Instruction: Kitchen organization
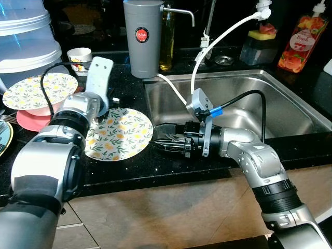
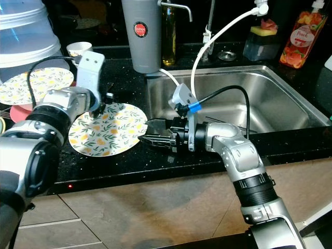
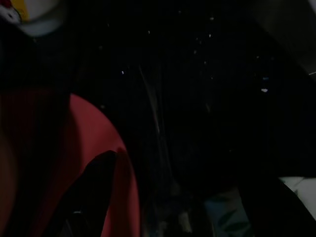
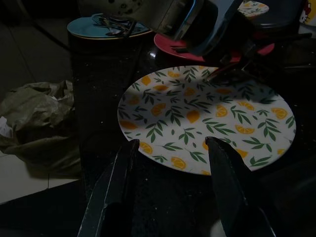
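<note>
A lemon-patterned plate [image 1: 119, 134] lies flat on the black counter just left of the sink. My right gripper [image 1: 158, 141] is level with the plate's right rim, open, its two black fingers [image 4: 123, 173] either side of the near edge without touching it. My left arm reaches over the plate's far left side, and my left gripper [image 2: 104, 104] hovers by that rim. In the dark left wrist view its fingers [image 3: 94, 192] look spread apart with nothing between them, above the counter beside a red plate [image 3: 59, 148].
A second lemon plate [image 1: 39, 91] sits on a red plate [image 1: 31, 120] at the left, with a blue-rimmed plate [image 4: 106, 27] nearer the edge. Behind are a mug [image 1: 79, 59], a grey canister [image 1: 142, 36] and an oil bottle [image 1: 166, 36]. The steel sink [image 1: 290, 111] and a white hose [image 1: 218, 41] lie to the right.
</note>
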